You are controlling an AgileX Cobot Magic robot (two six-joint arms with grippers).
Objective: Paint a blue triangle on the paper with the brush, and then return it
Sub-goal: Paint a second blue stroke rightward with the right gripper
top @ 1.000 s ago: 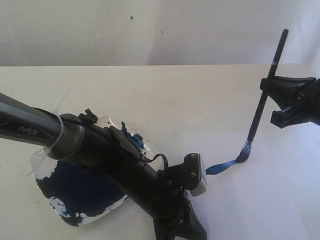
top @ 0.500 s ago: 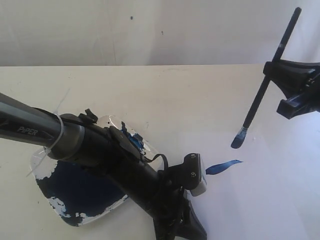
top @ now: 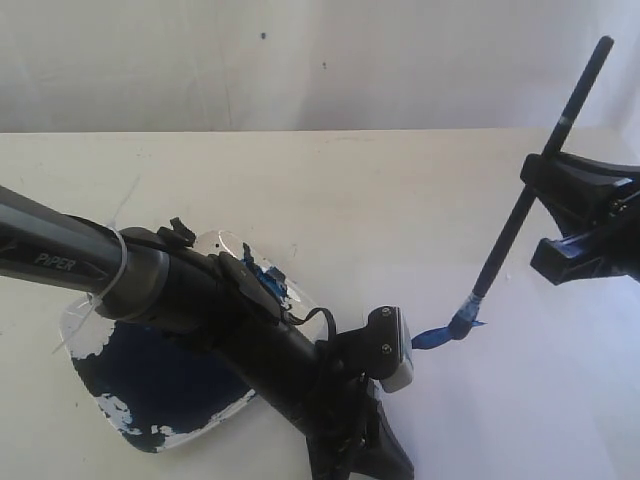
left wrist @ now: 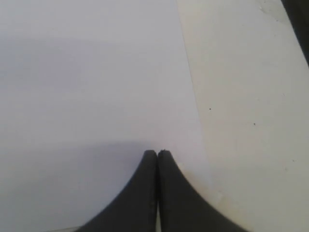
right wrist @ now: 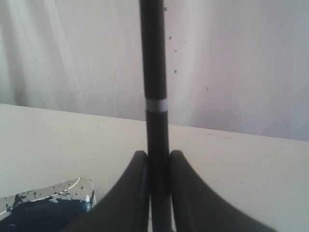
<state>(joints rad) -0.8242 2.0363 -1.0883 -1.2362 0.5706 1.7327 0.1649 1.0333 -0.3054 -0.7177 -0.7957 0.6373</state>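
Note:
My right gripper (top: 530, 180) is shut on the brush (top: 520, 205), a long thin black stick that leans with its handle end up and to the right. The brush's blue-stained tip (top: 463, 322) touches the paper (top: 510, 400) on the right part of a single short blue stroke (top: 436, 336). No blue triangle shows. In the right wrist view the brush (right wrist: 155, 72) stands between the fingers (right wrist: 130, 193), its silver band above them. My left gripper (left wrist: 158, 152) is shut and empty over the paper (left wrist: 91, 72), near the sheet's edge.
A clear paint dish (top: 220, 245) with a dark-blue paint pool (top: 160, 375) lies at the lower left, partly under the left arm (top: 200, 290), which crosses to the bottom middle. The dish (right wrist: 58, 188) also shows in the right wrist view. The cream table (top: 350, 190) ends at a white wall.
Half a second ago the brush was lifted off the paper, up and to the right. It has come back down onto the blue stroke. The left arm has not moved.

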